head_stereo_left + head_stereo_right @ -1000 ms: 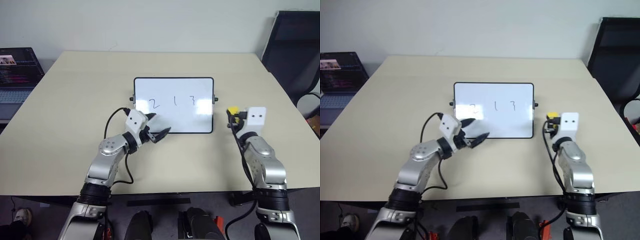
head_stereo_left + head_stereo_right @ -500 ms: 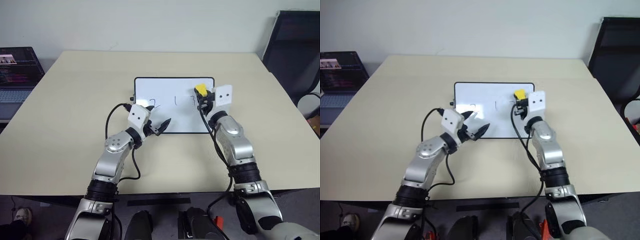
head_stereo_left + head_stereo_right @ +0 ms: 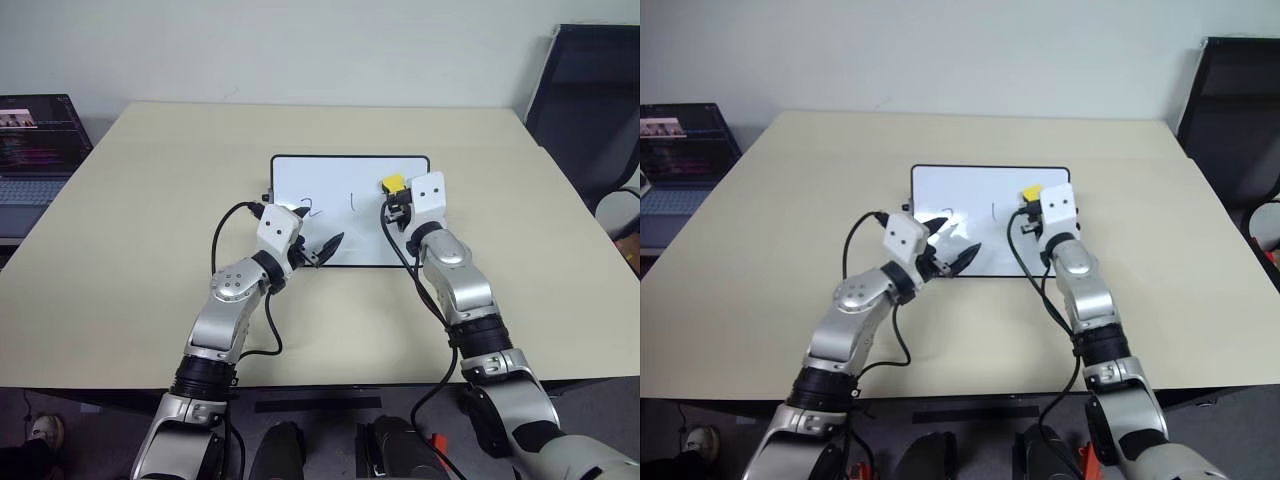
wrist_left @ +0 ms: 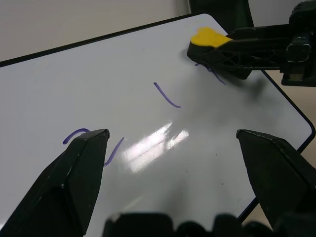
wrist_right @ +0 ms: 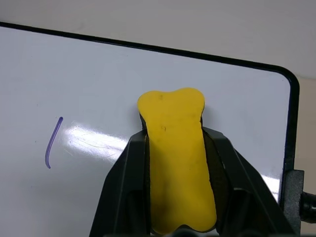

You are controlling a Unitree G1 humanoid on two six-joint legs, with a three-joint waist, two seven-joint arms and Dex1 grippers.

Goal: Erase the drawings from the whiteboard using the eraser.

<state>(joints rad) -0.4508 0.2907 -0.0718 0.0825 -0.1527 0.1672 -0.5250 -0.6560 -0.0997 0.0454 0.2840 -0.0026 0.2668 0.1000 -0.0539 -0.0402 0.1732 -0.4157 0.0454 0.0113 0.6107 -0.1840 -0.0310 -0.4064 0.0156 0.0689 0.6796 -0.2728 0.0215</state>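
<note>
The whiteboard (image 3: 345,235) stands in the middle of the table. Its drawings are a "2" (image 3: 308,207) on the left and a "1" (image 3: 350,200) in the middle. The right-hand mark (image 4: 217,79) peeks out from under the eraser. My right gripper (image 3: 397,196) is shut on the yellow eraser (image 5: 175,148), holding it over that mark, at or just off the board's surface. My left gripper (image 3: 318,250) is open with nothing in it, in front of the board's lower left part, one finger (image 4: 74,168) partly covering the "2".
The beige table (image 3: 130,280) spreads wide around the board. An open laptop (image 3: 35,140) stands past the table's left edge. A black chair (image 3: 590,110) stands at the far right.
My right gripper has carried the eraser leftwards from beside the board's right edge to over the board's right-hand mark. The left gripper has moved a little.
</note>
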